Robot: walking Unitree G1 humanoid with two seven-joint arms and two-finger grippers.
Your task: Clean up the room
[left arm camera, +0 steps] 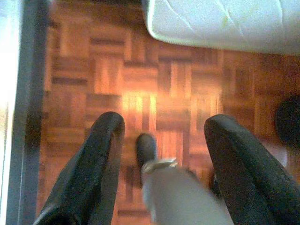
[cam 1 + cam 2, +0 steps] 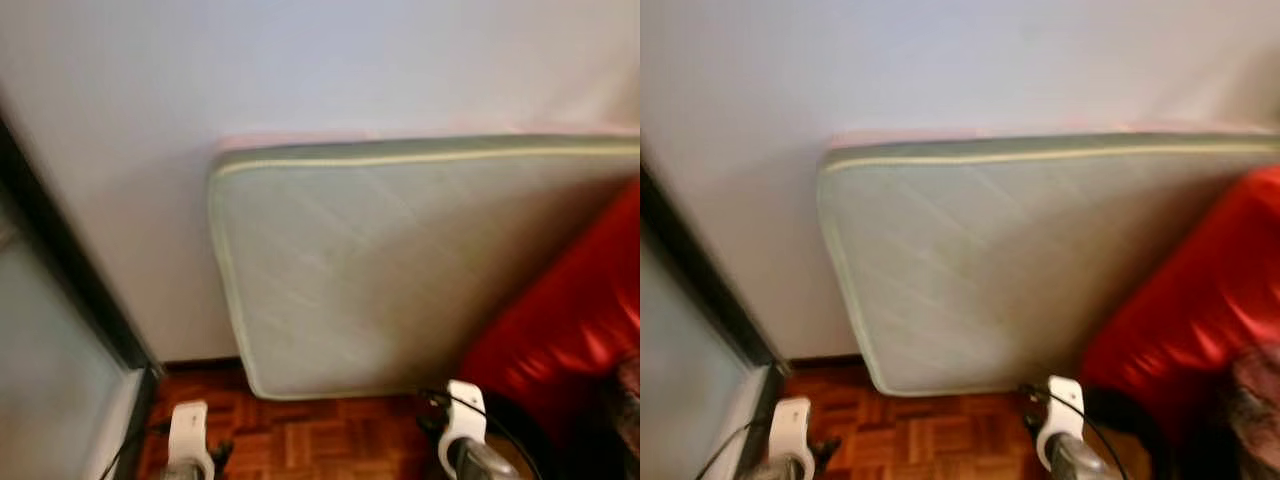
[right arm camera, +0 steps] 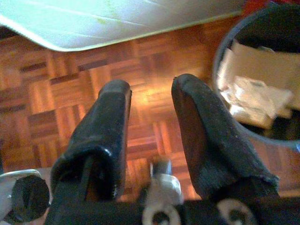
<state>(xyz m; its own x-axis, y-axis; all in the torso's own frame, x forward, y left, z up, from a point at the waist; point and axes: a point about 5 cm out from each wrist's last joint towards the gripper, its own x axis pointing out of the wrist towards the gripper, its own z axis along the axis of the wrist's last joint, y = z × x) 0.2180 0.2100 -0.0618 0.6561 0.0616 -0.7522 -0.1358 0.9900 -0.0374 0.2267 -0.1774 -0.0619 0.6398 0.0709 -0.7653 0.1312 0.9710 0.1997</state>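
Note:
A pale green mattress (image 2: 400,270) leans on its side against the white wall, its lower edge resting on the parquet floor (image 2: 320,440). My left gripper (image 1: 161,126) hangs low over the bare parquet with its black fingers (image 1: 101,154) spread open and nothing between them. My right gripper (image 3: 150,93) is also open and empty above the floor, next to a dark round bin (image 3: 262,79) holding crumpled paper and cardboard. Both wrists (image 2: 190,430) (image 2: 465,420) show at the bottom of the eye views.
A red glossy cushion or seat (image 2: 570,330) stands to the right of the mattress. A dark door frame (image 2: 70,280) with a pale panel runs down the left side. A black cable (image 2: 490,420) loops by the right wrist.

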